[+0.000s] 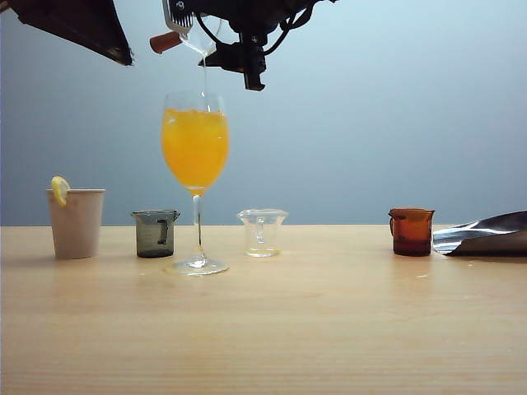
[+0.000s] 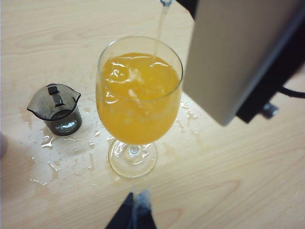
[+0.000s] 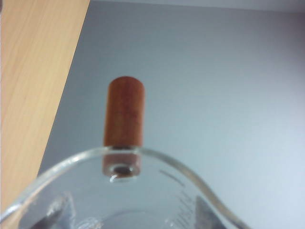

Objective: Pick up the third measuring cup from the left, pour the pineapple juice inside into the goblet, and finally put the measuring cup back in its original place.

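The third measuring cup (image 1: 200, 41), clear with a reddish-brown knob (image 1: 165, 41), hangs tilted above the goblet (image 1: 195, 164). My right gripper (image 1: 188, 20) is shut on it, reaching across from the right. A thin stream of pineapple juice (image 1: 204, 74) falls from its spout into the goblet's orange drink. In the right wrist view the cup's rim (image 3: 157, 160) and knob (image 3: 125, 114) fill the frame, and the right gripper (image 3: 128, 214) shows through the clear wall. The left wrist view shows the goblet (image 2: 138, 95), the stream (image 2: 161, 24) and my left gripper (image 2: 136, 210), shut and empty, hovering high above the table.
On the table stand a paper cup with a lemon slice (image 1: 76, 222), a grey cup (image 1: 155, 233), a clear beaker (image 1: 262, 232) and an amber cup (image 1: 411, 231). A silver metal scoop (image 1: 486, 234) lies far right. Spilled drops (image 2: 52, 157) wet the wood around the goblet.
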You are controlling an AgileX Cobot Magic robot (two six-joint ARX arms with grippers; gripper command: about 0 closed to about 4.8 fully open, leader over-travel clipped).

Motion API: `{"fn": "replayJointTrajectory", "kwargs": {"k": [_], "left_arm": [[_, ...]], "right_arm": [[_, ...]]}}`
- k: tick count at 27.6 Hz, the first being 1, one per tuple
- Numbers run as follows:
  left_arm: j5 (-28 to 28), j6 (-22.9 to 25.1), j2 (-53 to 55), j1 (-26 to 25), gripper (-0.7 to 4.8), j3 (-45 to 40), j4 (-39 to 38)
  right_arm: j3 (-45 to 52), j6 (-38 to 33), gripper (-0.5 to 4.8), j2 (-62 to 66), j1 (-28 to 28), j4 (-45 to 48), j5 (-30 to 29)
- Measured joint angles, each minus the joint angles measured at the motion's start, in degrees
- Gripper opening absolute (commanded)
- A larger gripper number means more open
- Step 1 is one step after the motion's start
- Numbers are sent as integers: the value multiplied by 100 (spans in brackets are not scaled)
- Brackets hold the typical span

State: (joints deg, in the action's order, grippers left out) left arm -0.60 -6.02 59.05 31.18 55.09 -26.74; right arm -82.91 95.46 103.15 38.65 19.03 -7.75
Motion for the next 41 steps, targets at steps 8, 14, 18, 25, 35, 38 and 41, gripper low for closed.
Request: {"fn": "replayJointTrajectory", "kwargs": {"k": [8, 14, 18, 25, 35, 38, 41], "left_arm": [[-2, 0, 0, 0, -5, 0, 2], [-2, 0, 0, 0, -5, 0, 0], [0, 0, 0, 0, -5, 0, 0], [0, 0, 0, 0, -5, 0, 0], [0, 0, 0, 0, -5, 0, 0], [-2, 0, 0, 0, -5, 0, 0], [-2, 0, 0, 0, -5, 0, 0]], "right_arm": [[0, 533, 198, 0, -44, 109, -118], [0, 846, 198, 0, -37, 341, -273], [0, 855, 198, 0, -37, 363, -435], [2, 15, 197, 0, -37, 365, -354], [2, -3954, 198, 0, -37, 363, 1285], [2, -5237, 201, 0, -39, 341, 1770], [2, -6496, 202, -37, -70, 87, 2334]]}}
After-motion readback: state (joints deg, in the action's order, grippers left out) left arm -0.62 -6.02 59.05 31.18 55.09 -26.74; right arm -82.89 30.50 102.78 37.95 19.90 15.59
